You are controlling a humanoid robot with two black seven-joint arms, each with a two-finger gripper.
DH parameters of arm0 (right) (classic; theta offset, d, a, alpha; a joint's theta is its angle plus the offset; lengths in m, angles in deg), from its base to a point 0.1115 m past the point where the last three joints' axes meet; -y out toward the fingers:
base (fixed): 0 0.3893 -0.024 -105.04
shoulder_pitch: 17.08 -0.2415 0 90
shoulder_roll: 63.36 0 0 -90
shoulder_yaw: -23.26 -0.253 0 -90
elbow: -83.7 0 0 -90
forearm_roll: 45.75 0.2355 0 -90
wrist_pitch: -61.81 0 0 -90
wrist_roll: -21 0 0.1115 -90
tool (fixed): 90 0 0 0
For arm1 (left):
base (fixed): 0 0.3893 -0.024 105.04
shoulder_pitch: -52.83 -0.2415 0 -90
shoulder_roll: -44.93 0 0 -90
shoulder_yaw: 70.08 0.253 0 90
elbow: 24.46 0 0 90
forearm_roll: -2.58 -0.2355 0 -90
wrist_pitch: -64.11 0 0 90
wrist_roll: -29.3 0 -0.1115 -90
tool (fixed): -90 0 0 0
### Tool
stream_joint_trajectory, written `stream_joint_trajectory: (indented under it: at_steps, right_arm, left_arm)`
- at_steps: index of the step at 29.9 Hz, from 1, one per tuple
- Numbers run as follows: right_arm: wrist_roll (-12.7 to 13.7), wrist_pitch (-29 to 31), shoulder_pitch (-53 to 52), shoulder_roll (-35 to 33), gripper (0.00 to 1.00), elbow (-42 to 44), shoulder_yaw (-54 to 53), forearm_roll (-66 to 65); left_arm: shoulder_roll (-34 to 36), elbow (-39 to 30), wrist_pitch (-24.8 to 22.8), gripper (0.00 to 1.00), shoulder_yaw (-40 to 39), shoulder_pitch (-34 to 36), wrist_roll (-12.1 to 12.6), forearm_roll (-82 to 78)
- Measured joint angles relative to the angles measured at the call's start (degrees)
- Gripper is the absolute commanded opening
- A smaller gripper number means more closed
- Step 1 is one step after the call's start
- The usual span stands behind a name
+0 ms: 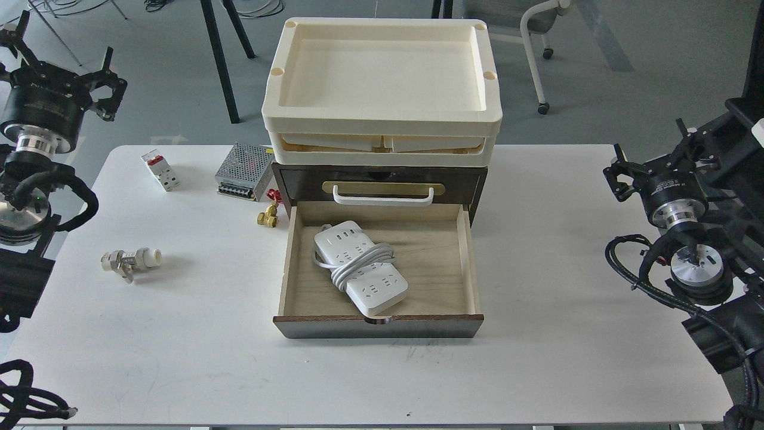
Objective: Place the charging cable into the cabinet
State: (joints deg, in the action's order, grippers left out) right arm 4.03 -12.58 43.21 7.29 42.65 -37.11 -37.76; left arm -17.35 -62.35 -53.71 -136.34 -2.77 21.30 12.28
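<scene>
Inside pale wood-lined drawer of cabinet [382, 325] — flat white power strip [361, 267], cord-wrapped — both end effectors open

No text legible — print on the right arm [677, 190] too small.

On the white table [537, 370] we see a small white breaker [160, 170] and a perforated metal box [245, 171] near the far edge, a brass valve [268, 215] just nearer, and a pale pipe fitting [130, 261] toward the left edge.
</scene>
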Motion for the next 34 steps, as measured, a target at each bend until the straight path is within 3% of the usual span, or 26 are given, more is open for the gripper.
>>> stream_joint_trajectory:
  at_steps: [11,34]
  right_arm:
    - [0.06,0.09,-0.23,-0.05,1.00,0.01,0.87,-0.17]
    - [-0.51,0.47,0.35,-0.11,1.00,-0.16,-0.80,0.00]
  left_arm:
    - [-2.66,0.89,-0.19,1.00,0.92,-4.11,-1.59,0.12]
    - [-2.25,0.76,-0.19,1.00,1.48,-4.15,-1.43,-0.28]
